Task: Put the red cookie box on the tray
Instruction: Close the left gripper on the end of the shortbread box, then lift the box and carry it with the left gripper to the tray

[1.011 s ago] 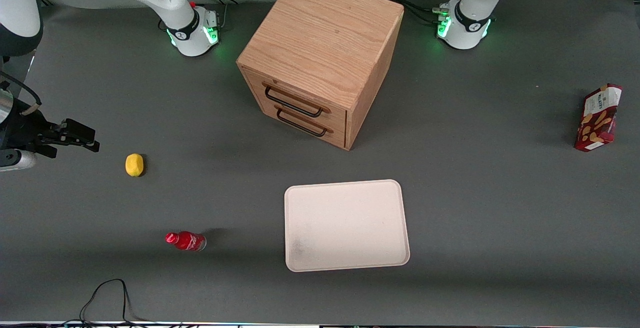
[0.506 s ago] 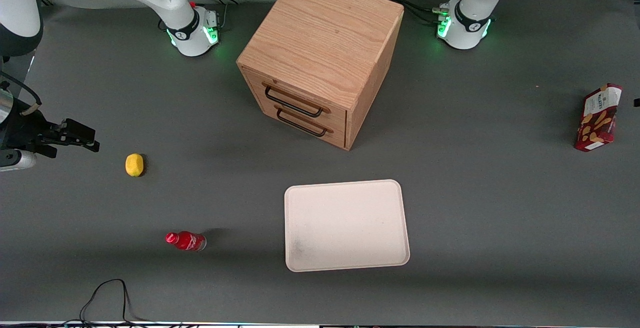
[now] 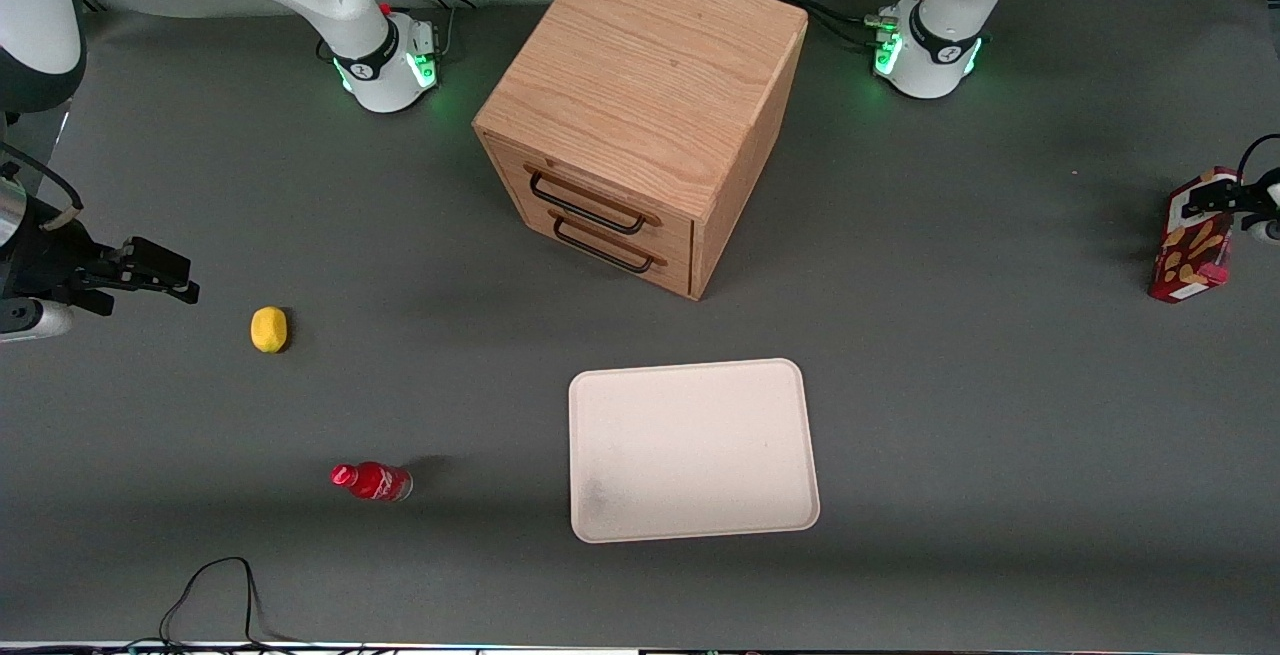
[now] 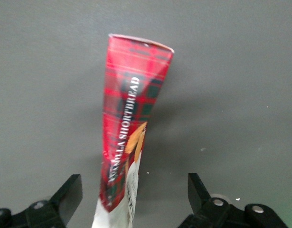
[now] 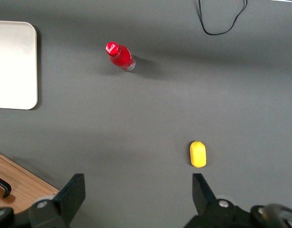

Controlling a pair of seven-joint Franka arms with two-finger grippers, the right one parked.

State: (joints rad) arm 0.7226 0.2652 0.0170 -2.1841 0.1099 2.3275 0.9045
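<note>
The red cookie box (image 3: 1190,260) stands on the dark table toward the working arm's end, well away from the tray. In the left wrist view the box (image 4: 129,123) shows its red tartan side and white label end. My left gripper (image 3: 1212,201) is at the box's upper end. In the wrist view the gripper (image 4: 134,190) is open, one black finger on each side of the box, neither touching it. The cream-white tray (image 3: 690,450) lies flat nearer the front camera than the wooden cabinet and has nothing on it. Its corner also shows in the right wrist view (image 5: 13,66).
A wooden two-drawer cabinet (image 3: 640,115) stands mid-table, farther from the front camera than the tray. A yellow lemon (image 3: 268,328) and a small red bottle (image 3: 372,481) lie toward the parked arm's end. A black cable (image 3: 215,585) loops at the table's near edge.
My left gripper has come into the front view at the working arm's end and now covers the box's white label end. The box, tray and other objects have not moved.
</note>
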